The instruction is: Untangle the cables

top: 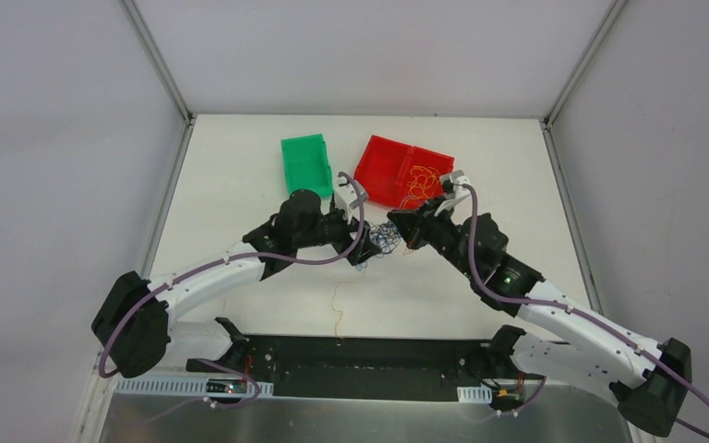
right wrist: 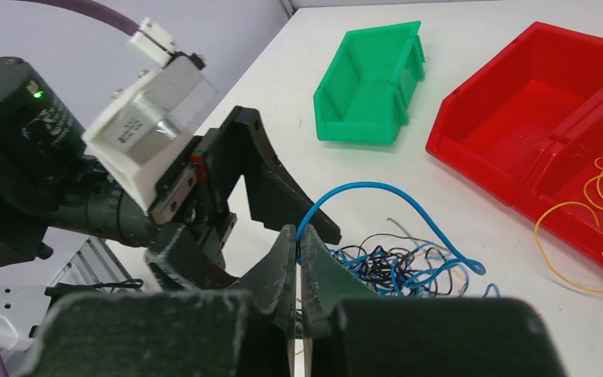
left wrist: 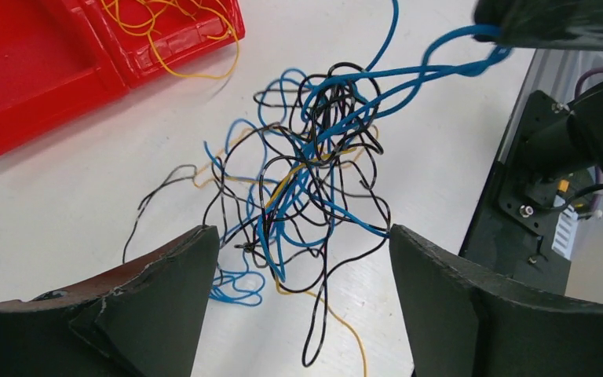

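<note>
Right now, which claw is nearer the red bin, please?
Right. The right claw sits just before the red bin; the left claw hangs farther back, over the tangle.

the left arm (top: 231, 268) and right arm (top: 554, 309) both reach forward and angle inward until their tips nearly meet, the left tool (left wrist: 298, 236) with jaws spread wide, the right tool (right wrist: 298, 245) clamped tight on a blue cable (right wrist: 377, 187).
</note>
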Controlling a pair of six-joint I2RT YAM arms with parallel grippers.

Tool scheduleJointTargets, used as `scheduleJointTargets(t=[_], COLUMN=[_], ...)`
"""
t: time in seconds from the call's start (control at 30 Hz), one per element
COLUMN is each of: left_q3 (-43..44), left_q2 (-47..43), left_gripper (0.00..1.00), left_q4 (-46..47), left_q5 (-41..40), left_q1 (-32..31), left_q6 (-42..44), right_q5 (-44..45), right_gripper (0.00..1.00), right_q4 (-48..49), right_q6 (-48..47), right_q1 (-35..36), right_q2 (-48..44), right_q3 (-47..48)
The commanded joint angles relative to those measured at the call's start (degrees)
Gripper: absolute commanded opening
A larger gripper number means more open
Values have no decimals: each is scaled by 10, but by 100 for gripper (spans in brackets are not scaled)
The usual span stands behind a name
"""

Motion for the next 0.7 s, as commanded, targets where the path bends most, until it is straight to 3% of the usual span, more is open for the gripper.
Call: scheduleJointTargets(t=[0.0,0.07,0.1,0.2,0.23,0.43,0.67], left_q3=[50,70,77,90,91,70,26], left_q2=[39,57,64,73,71,25,-40], left_gripper=[78,71,61,8,0,0,0], left_q4=[11,-3,-7,-23,-26,-48,-77], left_q5=[29,33,35,30,21,-112,-241], left_q1=[-8,-9,-9,-9,-9,-6,49], left_q6=[19,17,16,10,7,-27,-103], right_q5=[6,4,4,13,15,111,210], right_gripper=[0,0,0,0,0,0,0], right_q4=[-2,-2,-2,-4,-6,-30,-67], right_q6=[16,19,19,21,22,28,26], right_q1=[-3,-3,-3,-5,-5,-17,-42], right_q2=[-9,-7,-7,-8,-12,-64,-151], right_q3=[27,27,26,25,24,5,-11])
